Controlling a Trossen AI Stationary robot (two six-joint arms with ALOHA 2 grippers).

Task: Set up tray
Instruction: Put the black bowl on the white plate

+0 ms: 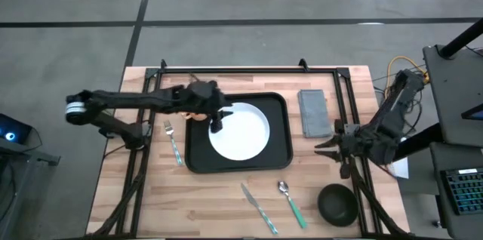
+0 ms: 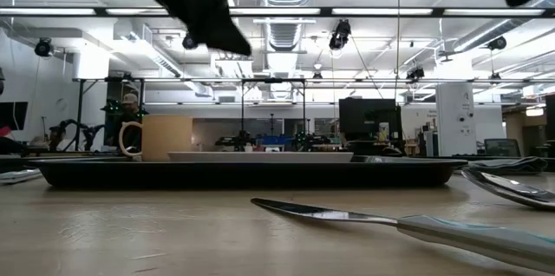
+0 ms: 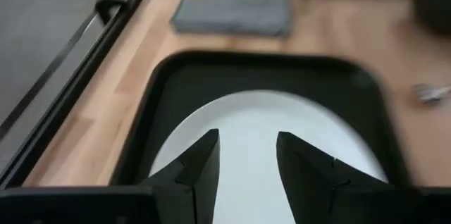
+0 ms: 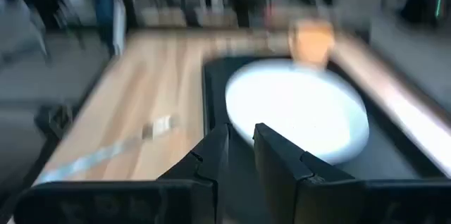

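High view: the tray (image 1: 238, 133) lies near the middle of the desk (image 1: 219, 210), toward its far edge, with a white plate (image 1: 243, 131) on it. The left hand (image 1: 216, 124) hangs over the plate's left rim – a tan mug (image 1: 197, 115) is mostly hidden under that arm. The right hand (image 1: 326, 148) moves near the desk's right edge, fingers parted, beside a grey napkin (image 1: 315, 112).
Low view: tray (image 2: 251, 172) seen edge-on; mug (image 2: 165, 138) at its left end; a knife in front. Left arm cut off at the top.
Left wrist view: fingers (image 3: 204, 157) apart with nothing between them, over the plate (image 3: 261, 122).
Right wrist view: blurred – the fingers (image 4: 211, 157) show a narrow gap with nothing in it; plate (image 4: 299, 115) and mug (image 4: 311, 41) are still easy to make out.
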